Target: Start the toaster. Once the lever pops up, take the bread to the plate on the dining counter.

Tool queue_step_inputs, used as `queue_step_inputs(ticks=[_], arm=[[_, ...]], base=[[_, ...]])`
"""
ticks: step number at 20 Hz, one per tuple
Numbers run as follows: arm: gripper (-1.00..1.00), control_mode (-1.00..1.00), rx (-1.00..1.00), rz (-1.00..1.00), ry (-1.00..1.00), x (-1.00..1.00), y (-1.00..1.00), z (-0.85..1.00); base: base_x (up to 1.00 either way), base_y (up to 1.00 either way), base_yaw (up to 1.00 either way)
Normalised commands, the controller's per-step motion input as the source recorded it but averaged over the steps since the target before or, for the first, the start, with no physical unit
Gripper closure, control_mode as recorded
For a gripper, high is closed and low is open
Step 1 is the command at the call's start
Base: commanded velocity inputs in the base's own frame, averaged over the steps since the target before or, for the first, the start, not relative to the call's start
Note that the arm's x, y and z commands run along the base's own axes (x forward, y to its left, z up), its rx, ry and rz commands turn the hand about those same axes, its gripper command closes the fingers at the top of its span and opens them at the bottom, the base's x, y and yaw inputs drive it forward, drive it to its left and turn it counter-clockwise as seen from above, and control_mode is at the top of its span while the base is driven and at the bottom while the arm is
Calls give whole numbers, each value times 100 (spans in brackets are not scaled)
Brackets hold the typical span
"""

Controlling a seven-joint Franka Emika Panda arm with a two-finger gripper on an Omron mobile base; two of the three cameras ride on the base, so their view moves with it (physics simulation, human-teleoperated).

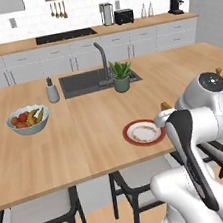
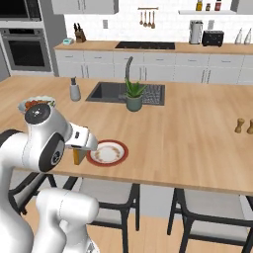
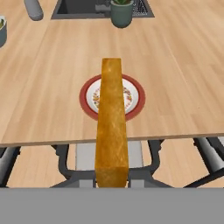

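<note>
Light-wood dining counter (image 1: 87, 137) is carrying most of the items. White bowl (image 1: 28, 121) at the counter's 9 o'clock side in the left base view is holding mixed fruit, red and yellow pieces showing. Inset dark sink (image 1: 81, 82) with a tall grey tap (image 1: 103, 59) is sitting toward 12 o'clock, a green plant in a grey-green pot (image 1: 121, 76) standing just beside its right edge, a small grey bottle-shaped dispenser (image 1: 52, 91) just beside its left edge.

Round flat plate with a red rim and white centre (image 3: 87, 94) is lying near the counter's front edge; nothing is resting on it. Two small wooden shakers (image 2: 244, 125) are standing close together at 3 o'clock in the right base view.

Thin slice of golden-brown toast is showing edge-on in the hand view, running up from 6 o'clock and overlapping the plate's centre. It is hanging above the counter's front edge, just on the near side of the plate, not touching it. The tool (image 2: 79, 150) is clenched on the slice, gripping its near end; the fingertips themselves are showing on either side of the bread.

Black boxy toaster (image 1: 124, 16) is sitting on the far wall counter, beside a steel canister (image 1: 106, 14).
</note>
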Motion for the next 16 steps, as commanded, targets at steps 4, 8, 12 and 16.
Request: queue_step_inputs(ticks=[4, 8, 12, 16], arm=[[100, -100, 3, 4, 0, 51, 0, -16], [100, -100, 14, 10, 10, 100, 0, -29], [100, -100, 15, 10, 17, 100, 0, -42], [100, -100, 5, 3, 13, 65, 11, -31]], base=[[10, 0, 0], [0, 0, 0], [0, 0, 0], [0, 0, 0]])
